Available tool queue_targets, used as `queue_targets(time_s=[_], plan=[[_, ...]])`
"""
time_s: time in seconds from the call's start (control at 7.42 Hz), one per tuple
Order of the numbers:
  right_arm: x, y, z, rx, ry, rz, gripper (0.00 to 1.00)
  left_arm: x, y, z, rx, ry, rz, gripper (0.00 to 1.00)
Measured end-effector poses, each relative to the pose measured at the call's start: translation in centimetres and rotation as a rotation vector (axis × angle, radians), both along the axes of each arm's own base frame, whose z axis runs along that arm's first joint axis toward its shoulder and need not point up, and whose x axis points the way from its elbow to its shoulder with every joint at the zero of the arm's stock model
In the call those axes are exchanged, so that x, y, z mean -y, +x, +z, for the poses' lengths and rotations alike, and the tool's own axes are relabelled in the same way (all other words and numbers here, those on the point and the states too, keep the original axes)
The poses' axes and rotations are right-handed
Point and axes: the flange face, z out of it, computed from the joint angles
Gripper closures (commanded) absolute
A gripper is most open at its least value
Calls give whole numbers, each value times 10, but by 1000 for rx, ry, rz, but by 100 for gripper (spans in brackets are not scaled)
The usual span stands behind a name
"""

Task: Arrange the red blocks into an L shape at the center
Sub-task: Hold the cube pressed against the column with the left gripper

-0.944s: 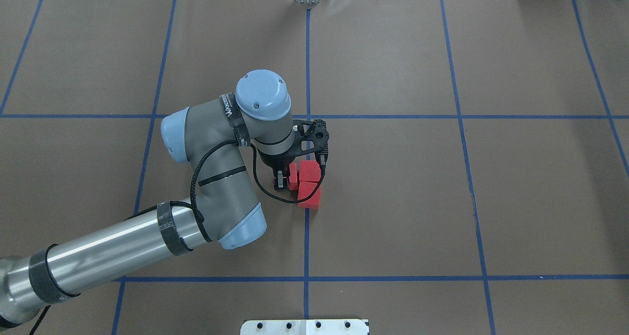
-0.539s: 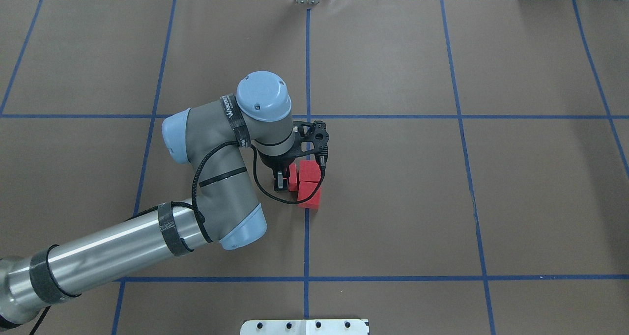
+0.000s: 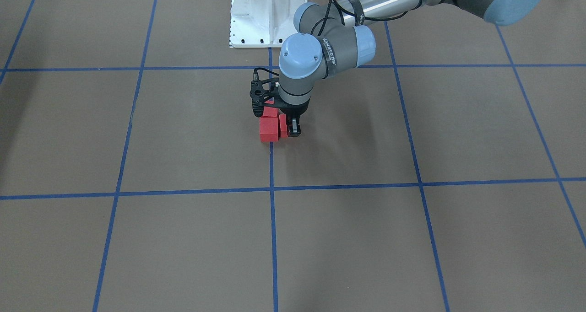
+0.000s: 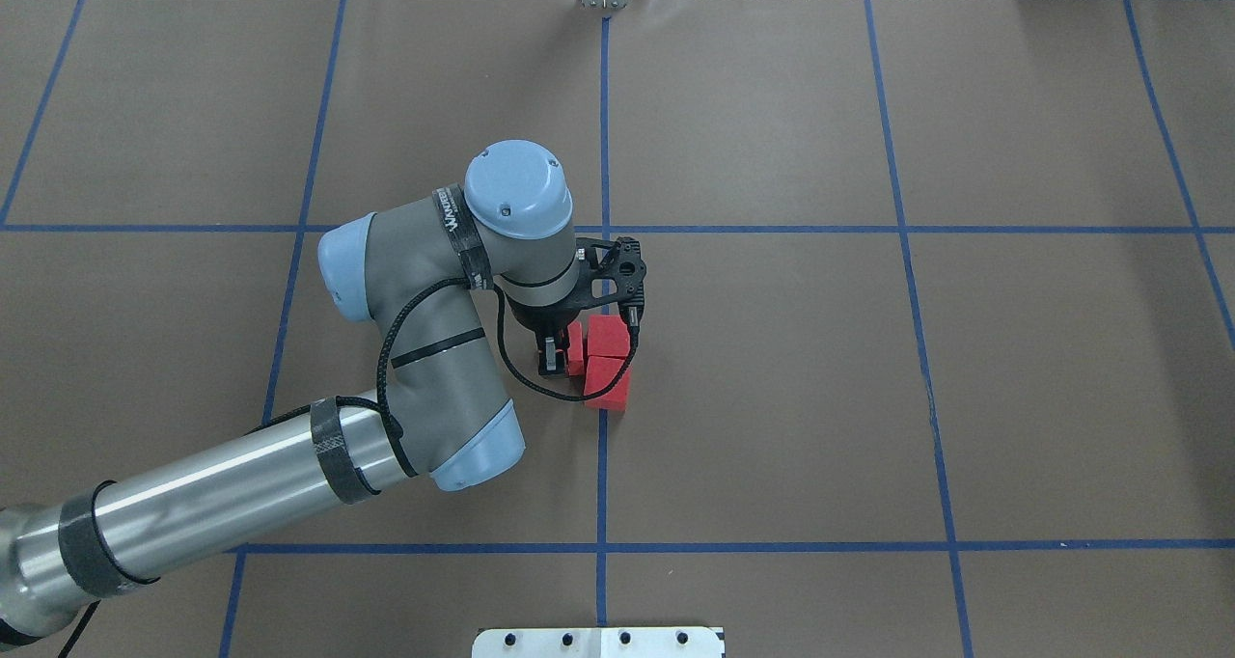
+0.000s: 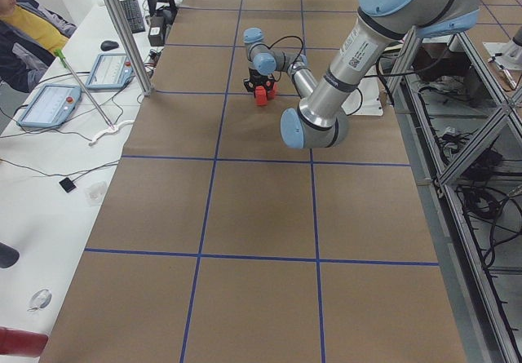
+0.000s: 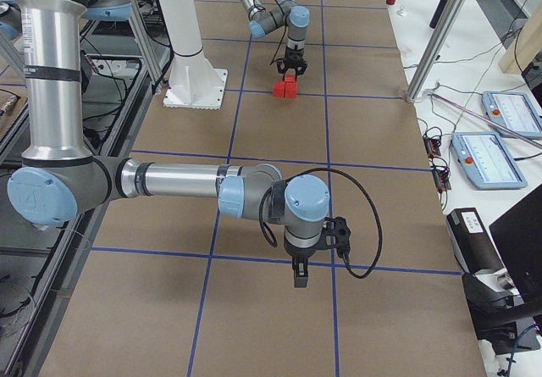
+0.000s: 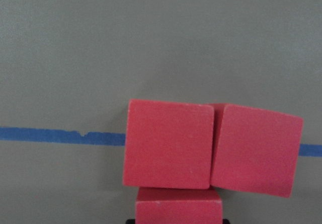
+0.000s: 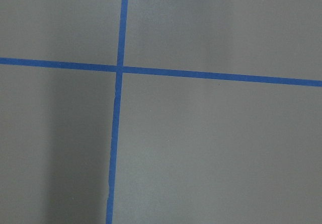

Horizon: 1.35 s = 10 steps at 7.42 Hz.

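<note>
Between the fingers [image 4: 550,355] of the left end effector [image 4: 572,351]: the third block [image 7: 178,207] of the red blocks [image 4: 606,364], gripped on two opposite side faces. The wrist view shows dark finger edges tight against both sides. Directly ahead of the end effector, touching the third block's far face, sits the pair [image 7: 168,143], side by side and touching. The one off to the side is slightly skewed. The three read as an L, or near it. All lie at the center [image 4: 617,446], with the pair astride the blue tape line [image 4: 603,465] on the bench [image 4: 772,397].

Handling, my judgement:
- Small cubes, likely light and rigid. Matte faces should give fair friction. Nothing fragile.
- Flat parallel faces suit a pinch low across free sides. On the pair only the outer faces are free now.
- Being light, they would shift at a brush from a finger on release, so open wide and lift straight up.

Well away from the left end effector, the right end effector [image 6: 299,277] hangs over a tape crossing [image 8: 119,68]. Open or closed, cannot tell.
</note>
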Motion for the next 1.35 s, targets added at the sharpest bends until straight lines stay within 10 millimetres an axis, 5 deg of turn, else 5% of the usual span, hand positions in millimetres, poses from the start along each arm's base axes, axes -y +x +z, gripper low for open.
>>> queue_targets(time_s=[1.35], plan=[[0,0,0,0,0,0,0,4,0,-1,-12,20,-14,59]])
